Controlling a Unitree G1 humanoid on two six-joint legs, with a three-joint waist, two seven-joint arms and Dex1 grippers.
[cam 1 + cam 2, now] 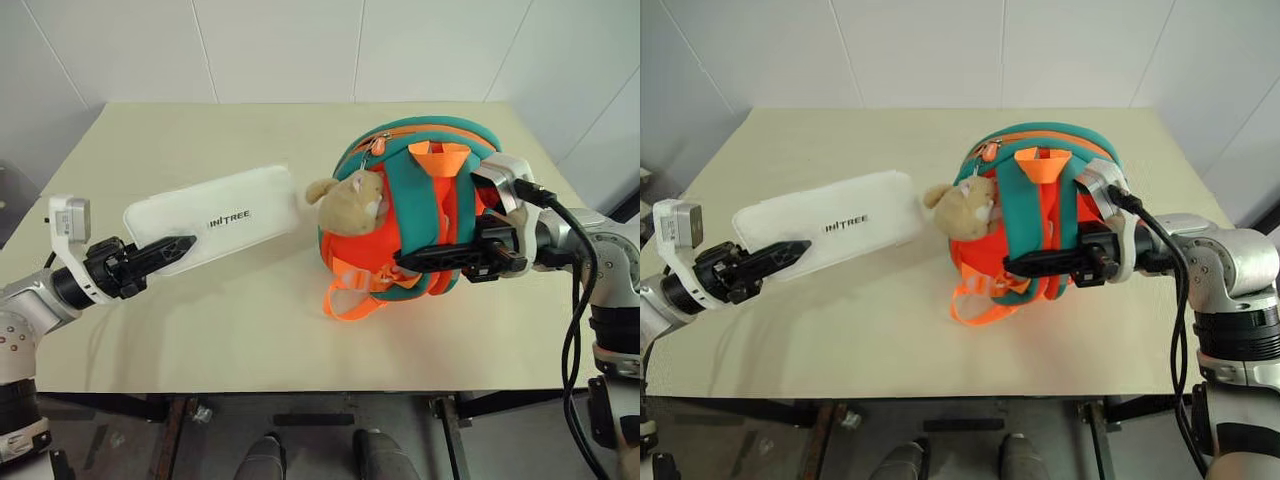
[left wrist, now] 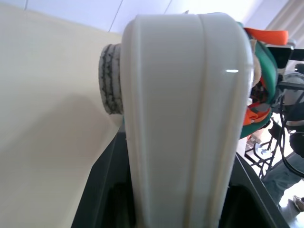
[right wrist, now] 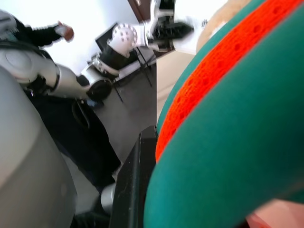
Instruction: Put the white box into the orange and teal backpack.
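Left gripper (image 1: 178, 246) jaws pinch the white box (image 1: 215, 228) at its near end; its long axis aims at the orange and teal backpack (image 1: 410, 225). Right gripper (image 1: 415, 262) jaws pinch a backpack strap.

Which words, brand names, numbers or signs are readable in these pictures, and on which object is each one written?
"UNITREE": dark letters on the top of the white box; the first letter is unclear, so what shows reads about "INITREE".
No readable text on the orange and teal backpack, on its plush toy or on the table.
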